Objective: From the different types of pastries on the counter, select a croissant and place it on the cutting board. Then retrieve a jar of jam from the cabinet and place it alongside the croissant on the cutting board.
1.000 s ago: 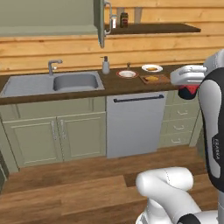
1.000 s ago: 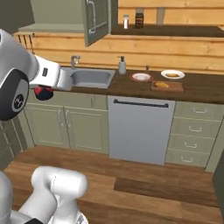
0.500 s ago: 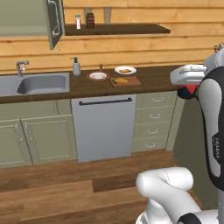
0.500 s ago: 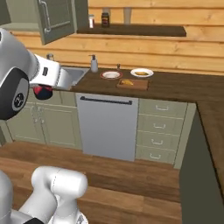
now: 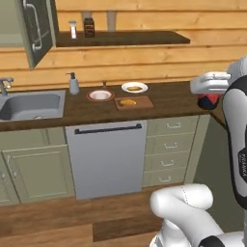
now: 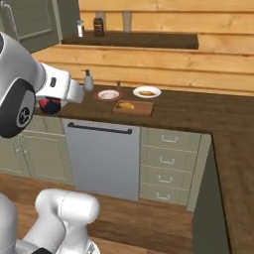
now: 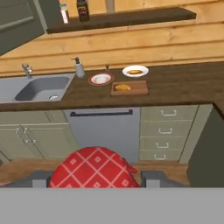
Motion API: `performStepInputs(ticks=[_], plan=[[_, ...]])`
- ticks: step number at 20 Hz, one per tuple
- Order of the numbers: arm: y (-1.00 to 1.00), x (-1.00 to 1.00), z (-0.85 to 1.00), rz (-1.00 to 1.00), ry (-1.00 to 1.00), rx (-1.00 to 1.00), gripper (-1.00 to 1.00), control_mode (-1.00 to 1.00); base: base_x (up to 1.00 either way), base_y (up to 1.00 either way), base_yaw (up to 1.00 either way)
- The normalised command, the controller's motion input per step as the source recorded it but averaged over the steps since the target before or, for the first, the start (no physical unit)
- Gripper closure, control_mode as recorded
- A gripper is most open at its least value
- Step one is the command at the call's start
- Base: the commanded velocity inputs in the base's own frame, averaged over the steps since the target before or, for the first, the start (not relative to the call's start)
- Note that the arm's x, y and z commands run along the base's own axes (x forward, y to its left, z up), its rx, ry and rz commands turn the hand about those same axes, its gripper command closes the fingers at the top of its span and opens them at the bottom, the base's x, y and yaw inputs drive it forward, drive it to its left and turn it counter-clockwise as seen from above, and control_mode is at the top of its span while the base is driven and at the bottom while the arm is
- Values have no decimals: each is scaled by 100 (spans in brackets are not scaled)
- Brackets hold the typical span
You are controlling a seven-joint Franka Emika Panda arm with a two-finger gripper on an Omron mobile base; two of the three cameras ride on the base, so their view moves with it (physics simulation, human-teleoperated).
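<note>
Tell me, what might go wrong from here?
The gripper carries a red-lidded jar well short of the counter, so a slip would likely drop it on the floor. The cutting board is small and already holds the croissant; the jar could knock it, or the two plates nearby.

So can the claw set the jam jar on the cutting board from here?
Probably not yet. The claw, shut on the jam jar, hangs out in front of the cabinets, well short of the cutting board holding the croissant. Nothing blocks the way.
</note>
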Motion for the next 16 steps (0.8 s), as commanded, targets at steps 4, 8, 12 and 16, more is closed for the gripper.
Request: performStepInputs(ticks=[4,8,12,16], plan=[[0,0,0,0,0,0,100,100,100,0,0],[0,0,0,0,0,0,100,100,100,0,0],[0,0,0,0,0,0,100,100,96,0,0],[0,0,0,0,0,0,100,100,84,0,0]])
